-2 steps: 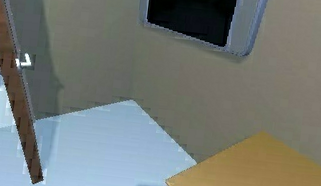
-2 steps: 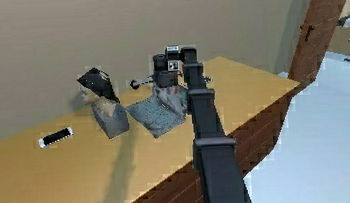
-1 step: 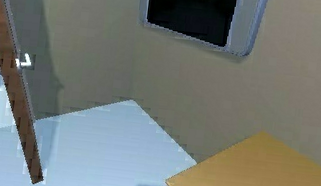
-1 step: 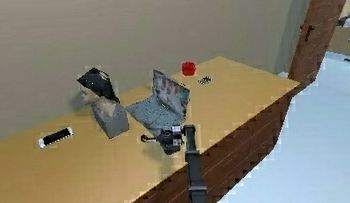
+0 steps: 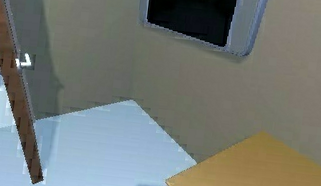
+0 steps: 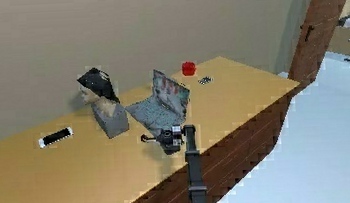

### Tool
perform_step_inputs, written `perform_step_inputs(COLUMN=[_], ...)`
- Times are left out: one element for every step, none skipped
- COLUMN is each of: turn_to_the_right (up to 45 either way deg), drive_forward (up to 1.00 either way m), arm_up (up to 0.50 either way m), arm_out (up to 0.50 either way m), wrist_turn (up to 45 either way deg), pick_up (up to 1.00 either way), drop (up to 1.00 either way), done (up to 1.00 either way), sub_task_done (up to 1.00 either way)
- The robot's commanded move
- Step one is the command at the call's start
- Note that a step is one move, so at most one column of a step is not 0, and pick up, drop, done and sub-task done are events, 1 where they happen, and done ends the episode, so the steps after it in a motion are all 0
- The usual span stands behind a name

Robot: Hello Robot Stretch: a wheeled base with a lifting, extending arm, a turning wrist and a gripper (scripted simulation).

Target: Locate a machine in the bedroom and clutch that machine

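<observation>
**A:** What does the forward view give?

**B:** A dark window (image 5: 203, 13) sits at top centre on a beige wall. A brown door edge (image 5: 20, 90) slants down the left, and a wooden tabletop (image 5: 259, 183) fills the lower right corner.

**A:** And the arm side view?

**B:** A long wooden desk (image 6: 47, 181) runs across the frame. The laptop (image 6: 163, 100), lid up, sits at centre. Just left of it stands a grey bust (image 6: 103, 101). Further left lies a small black-and-white object (image 6: 55, 139). A small red object (image 6: 188, 68) stands above the laptop.

**A:** The gripper?

**B:** The gripper (image 6: 157, 139) sits at the end of the arm (image 6: 194, 179), just below the laptop's near edge. I cannot tell whether it holds anything.
</observation>
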Motion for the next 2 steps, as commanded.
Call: perform_step_inputs(turn_to_the_right=[0.0, 0.0], drive_forward=[0.0, 0.0], arm_up=[0.1, 0.0], arm_out=[0.0, 0.0], wrist_turn=[0.0, 0.0], pick_up=[0.0, 0.0], drop=[0.0, 0.0], done=[0.0, 1.0], sub_task_done=[0.0, 0.0])
